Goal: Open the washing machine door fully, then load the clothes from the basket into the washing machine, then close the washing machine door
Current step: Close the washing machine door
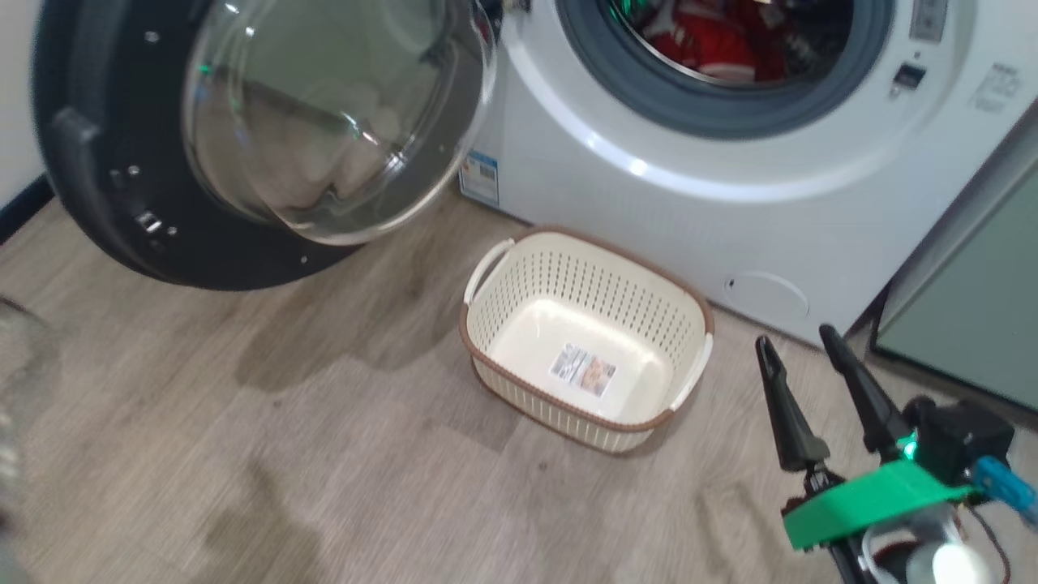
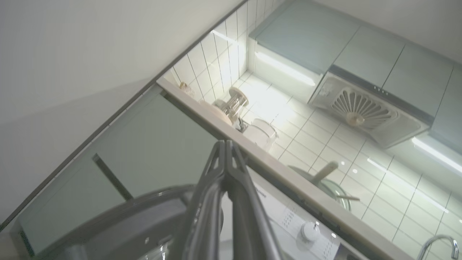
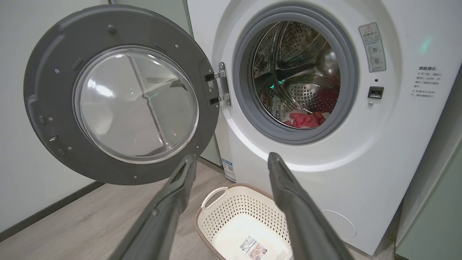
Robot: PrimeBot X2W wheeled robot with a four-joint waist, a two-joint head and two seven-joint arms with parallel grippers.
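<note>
The clothes lay loaded, the basket bare; only closing the washing machine door, at ten o'clock, was left. The left gripper was pinched shut and the right gripper gaped wide.

Bright, even indoor light. Highlights glint on the glass of the washing machine door and on the white front of the washing machine. Soft shadows mottle the floor. The head view blurs at its lower left. Strip lights overexpose the tiles in the left wrist view.

Red clothes lie in the washing machine, basket near its front.
</note>
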